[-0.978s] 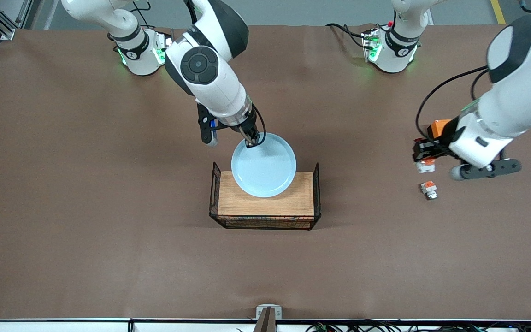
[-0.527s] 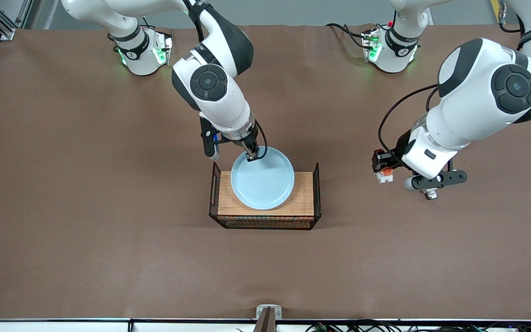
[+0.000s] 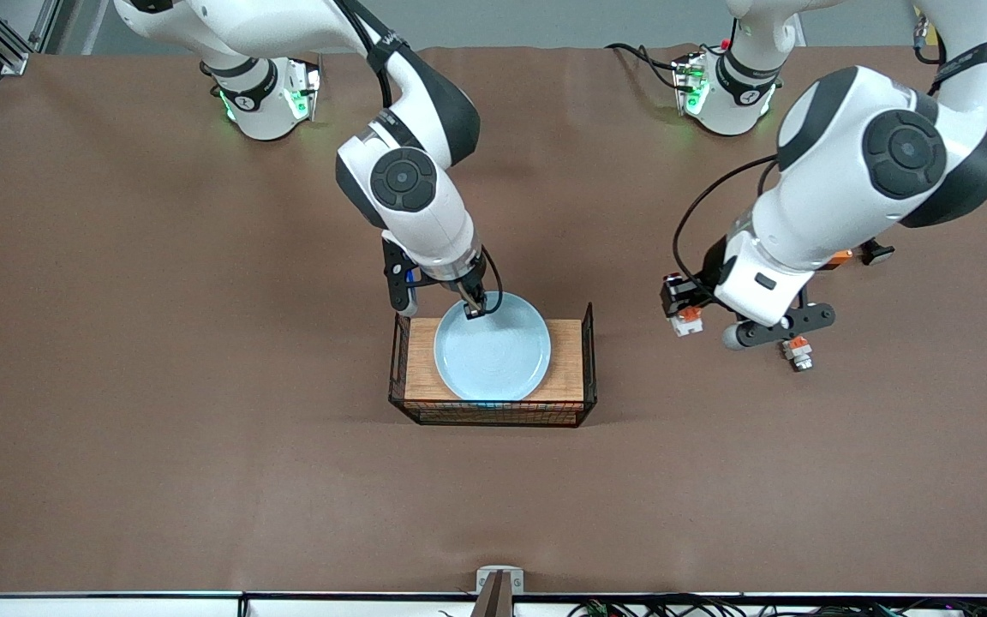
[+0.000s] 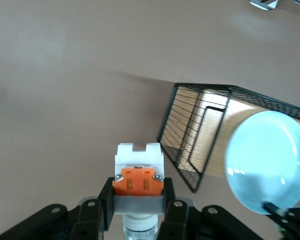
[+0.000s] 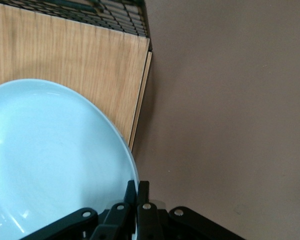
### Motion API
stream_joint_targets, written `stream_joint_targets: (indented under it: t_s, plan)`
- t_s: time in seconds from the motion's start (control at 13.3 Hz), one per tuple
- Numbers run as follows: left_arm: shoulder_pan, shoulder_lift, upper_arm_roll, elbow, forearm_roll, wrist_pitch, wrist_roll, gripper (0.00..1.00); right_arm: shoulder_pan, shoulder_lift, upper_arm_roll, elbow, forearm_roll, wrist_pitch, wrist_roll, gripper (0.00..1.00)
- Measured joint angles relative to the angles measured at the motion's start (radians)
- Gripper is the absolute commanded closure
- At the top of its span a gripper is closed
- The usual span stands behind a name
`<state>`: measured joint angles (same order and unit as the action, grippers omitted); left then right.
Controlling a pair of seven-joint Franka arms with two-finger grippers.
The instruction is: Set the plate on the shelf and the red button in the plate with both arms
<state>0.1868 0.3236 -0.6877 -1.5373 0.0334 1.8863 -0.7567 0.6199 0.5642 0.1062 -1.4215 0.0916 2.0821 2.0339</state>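
Observation:
The pale blue plate [image 3: 492,347] rests on the wooden floor of the wire basket [image 3: 493,416]. My right gripper [image 3: 473,309] is shut on the plate's rim at the edge toward the robots' bases; the right wrist view shows the plate [image 5: 50,160] pinched by my right gripper [image 5: 138,187]. My left gripper [image 3: 680,310] is shut on the red button [image 3: 685,319] and holds it over the bare table between the basket and the loose parts. The left wrist view shows the button [image 4: 138,172], white with an orange-red patch, in my left gripper [image 4: 138,190].
A stubby white-and-orange piece [image 3: 797,350] lies on the table under the left arm. An orange box [image 3: 840,255] peeks out beside that arm. The basket [image 4: 200,130] has tall black wire end walls and a wooden floor [image 5: 85,65].
The right gripper has carried the plate toward the front camera, down into the basket. The left arm has moved the red button toward the basket.

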Motion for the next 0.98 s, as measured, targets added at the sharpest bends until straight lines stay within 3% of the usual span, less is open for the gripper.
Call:
stream_joint_targets:
  t_s: [0.15, 0.23, 0.3, 0.38, 0.45, 0.68, 0.75, 0.98]
  plan:
    - [-0.019, 0.006, 0.0, 0.0, 0.0, 0.02, -0.054, 0.99, 0.004, 0.011, 0.0, 0.0, -0.013, 0.005, 0.0, 0.79]
    - [-0.026, 0.009, 0.0, 0.0, 0.0, 0.025, -0.074, 0.99, 0.006, 0.017, 0.0, 0.001, -0.016, 0.005, 0.0, 0.66]
    - [-0.031, 0.013, 0.0, 0.0, 0.0, 0.029, -0.092, 0.99, 0.006, 0.025, 0.0, 0.0, -0.016, 0.005, 0.001, 0.63]
    - [-0.037, 0.015, 0.0, 0.001, 0.0, 0.032, -0.109, 0.99, 0.005, 0.034, -0.001, 0.001, -0.016, 0.005, 0.004, 0.53]
    - [-0.045, 0.018, 0.0, 0.001, 0.0, 0.04, -0.121, 0.99, 0.004, 0.041, -0.002, 0.001, -0.016, 0.006, 0.006, 0.35]
    - [-0.069, 0.029, 0.0, 0.001, 0.0, 0.077, -0.177, 0.99, 0.0, 0.048, -0.006, 0.002, -0.016, 0.008, 0.008, 0.06]
    - [-0.079, 0.034, 0.0, 0.005, 0.0, 0.087, -0.202, 0.99, 0.0, 0.048, -0.006, 0.006, -0.016, 0.008, 0.009, 0.01]
    - [-0.118, 0.067, 0.001, 0.042, 0.006, 0.098, -0.283, 1.0, 0.0, 0.045, -0.006, 0.039, -0.016, -0.042, 0.009, 0.0]
